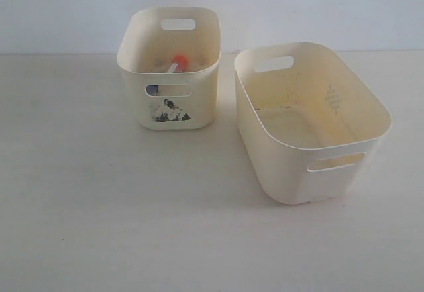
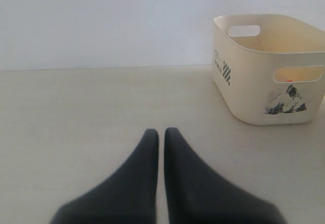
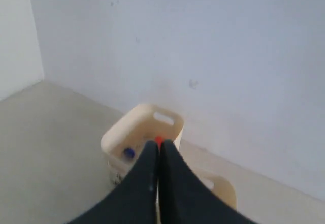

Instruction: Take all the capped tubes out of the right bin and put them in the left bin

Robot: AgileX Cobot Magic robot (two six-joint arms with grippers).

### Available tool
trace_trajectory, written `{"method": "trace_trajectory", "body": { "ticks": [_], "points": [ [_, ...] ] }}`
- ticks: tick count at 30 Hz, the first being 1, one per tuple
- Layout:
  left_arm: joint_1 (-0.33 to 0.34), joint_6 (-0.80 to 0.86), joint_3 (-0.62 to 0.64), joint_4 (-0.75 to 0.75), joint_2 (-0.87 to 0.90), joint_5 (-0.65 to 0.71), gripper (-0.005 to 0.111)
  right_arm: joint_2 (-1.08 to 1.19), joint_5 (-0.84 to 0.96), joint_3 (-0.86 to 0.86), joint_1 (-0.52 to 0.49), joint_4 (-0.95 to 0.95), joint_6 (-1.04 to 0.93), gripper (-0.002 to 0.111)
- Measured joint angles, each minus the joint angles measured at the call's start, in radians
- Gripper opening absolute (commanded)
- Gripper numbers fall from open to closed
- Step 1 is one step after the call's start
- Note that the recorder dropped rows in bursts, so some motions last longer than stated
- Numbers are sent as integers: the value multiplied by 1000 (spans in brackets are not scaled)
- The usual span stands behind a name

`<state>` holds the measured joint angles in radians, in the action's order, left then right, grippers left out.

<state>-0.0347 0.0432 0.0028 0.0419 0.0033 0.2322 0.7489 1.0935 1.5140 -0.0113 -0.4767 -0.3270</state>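
Note:
The left bin, small and cream with a black-and-white sticker, holds an orange-capped tube; a bit of blue shows through its front slot. The right bin, wider, shows no tubes inside. Neither gripper appears in the exterior view. My left gripper is shut with nothing in it, low over the table, with the left bin some way off to one side. My right gripper is shut and empty, high above the table, well back from the left bin, where a blue cap and an orange cap show.
Both bins stand on a pale table against a plain white wall. An edge of the right bin shows behind my right gripper's fingers.

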Motion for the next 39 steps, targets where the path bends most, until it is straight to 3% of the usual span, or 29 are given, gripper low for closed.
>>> {"method": "trace_trajectory", "body": {
  "ticks": [5, 8, 13, 17, 21, 25, 29, 39],
  "points": [
    [0, 0, 0, 0, 0, 0, 4, -176, -488, -397, -11, -72, -2, 0],
    [0, 0, 0, 0, 0, 0, 4, -273, -768, -720, -11, -128, -2, 0],
    [0, 0, 0, 0, 0, 0, 4, -388, -1003, -1167, -11, -161, 10, 0],
    [0, 0, 0, 0, 0, 0, 4, -501, -1081, -1391, -15, -169, 12, 0],
    [0, 0, 0, 0, 0, 0, 4, -593, -1103, -1502, -17, -171, 10, 0],
    [0, 0, 0, 0, 0, 0, 4, -677, -1073, -1509, -50, -171, -66, 0],
    [0, 0, 0, 0, 0, 0, 4, -738, -1000, -1509, -109, -171, -137, 0],
    [0, 0, 0, 0, 0, 0, 4, -743, -782, -1509, -117, -149, -177, 0]
  ]
}}
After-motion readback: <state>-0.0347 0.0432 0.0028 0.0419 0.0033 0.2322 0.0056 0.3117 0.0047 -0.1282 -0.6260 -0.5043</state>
